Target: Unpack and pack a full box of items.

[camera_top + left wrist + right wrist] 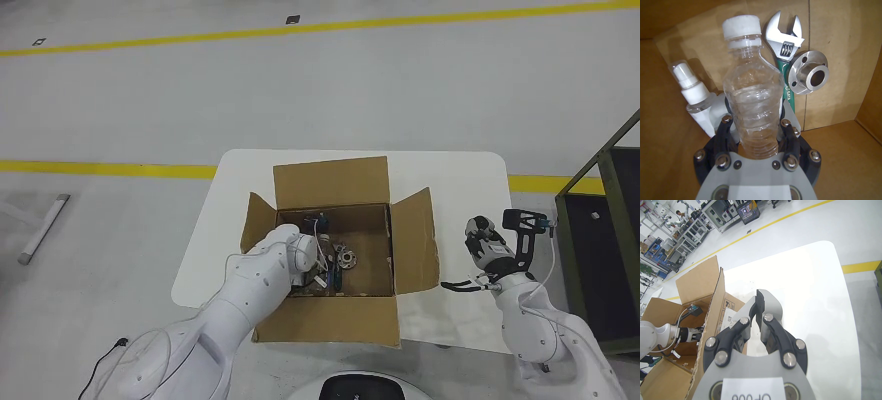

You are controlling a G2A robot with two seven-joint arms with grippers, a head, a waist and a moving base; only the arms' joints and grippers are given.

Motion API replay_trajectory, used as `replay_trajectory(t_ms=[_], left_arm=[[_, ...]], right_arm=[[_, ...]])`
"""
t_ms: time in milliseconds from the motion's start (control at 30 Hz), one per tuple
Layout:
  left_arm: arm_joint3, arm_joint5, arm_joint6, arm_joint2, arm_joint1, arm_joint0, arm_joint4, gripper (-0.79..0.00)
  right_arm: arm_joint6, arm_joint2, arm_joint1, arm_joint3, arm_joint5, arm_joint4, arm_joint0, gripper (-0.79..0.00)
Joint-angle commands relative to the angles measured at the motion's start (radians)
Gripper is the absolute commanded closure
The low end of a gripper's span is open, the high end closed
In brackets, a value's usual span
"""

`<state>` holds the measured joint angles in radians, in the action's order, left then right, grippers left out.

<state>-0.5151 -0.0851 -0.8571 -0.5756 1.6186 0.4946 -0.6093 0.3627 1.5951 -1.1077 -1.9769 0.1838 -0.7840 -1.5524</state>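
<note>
An open cardboard box [330, 182] stands mid-table. My left gripper [320, 268] is down inside it, shut on a clear plastic bottle [753, 89] with a white cap; the fingers [789, 113] press its sides. Around the bottle on the box floor [838, 56] lie a white spray bottle [691, 85], a green-handled adjustable wrench [785, 47] and a round metal flange [808, 73]. My right gripper [758, 306] is shut with nothing in it, above the table to the right of the box [696, 279], also seen from above as the right gripper [484, 240].
The white table [450, 180] has free surface right of the box and behind it. The box flaps [415, 240] stand open outward. A dark green metal cart [600, 220] stands off the table's right edge.
</note>
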Motion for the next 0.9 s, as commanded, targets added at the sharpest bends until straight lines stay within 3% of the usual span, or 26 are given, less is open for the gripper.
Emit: replay_trajectory(t_ms=[0,133,200,267,300,333,600,867], left_arm=[[0.010,0.006,0.006,-0.002,0.003,-0.002,-0.002,0.000],[0.017,0.009,0.018,-0.004,0.006,-0.008,-0.021,0.000],[0.013,0.003,0.023,-0.004,0.006,-0.010,-0.035,0.000],[0.005,0.001,0.022,-0.007,0.005,-0.012,-0.046,0.000],[-0.002,-0.001,0.020,-0.011,0.003,-0.013,-0.046,0.000],[-0.009,-0.002,0.019,-0.015,0.001,-0.013,-0.049,0.000],[-0.133,-0.009,-0.019,-0.058,-0.031,0.009,-0.077,0.000],[-0.387,-0.057,-0.096,-0.141,-0.095,0.097,-0.136,0.000]], right_arm=[[0.000,0.000,0.000,0.000,0.000,0.000,0.000,0.000],[0.000,0.000,0.000,0.000,0.000,0.000,0.000,0.000],[-0.006,0.003,-0.001,-0.002,-0.012,0.012,-0.002,-0.055],[0.002,0.015,-0.001,-0.007,-0.035,0.036,-0.003,-0.215],[0.010,0.021,-0.001,-0.011,-0.046,0.047,-0.003,-0.357],[0.019,0.028,-0.001,-0.013,-0.055,0.065,-0.004,-0.785],[0.142,0.081,0.000,-0.026,-0.135,0.268,0.000,-0.785],[0.371,0.054,0.007,0.038,-0.200,0.440,0.041,-0.785]])
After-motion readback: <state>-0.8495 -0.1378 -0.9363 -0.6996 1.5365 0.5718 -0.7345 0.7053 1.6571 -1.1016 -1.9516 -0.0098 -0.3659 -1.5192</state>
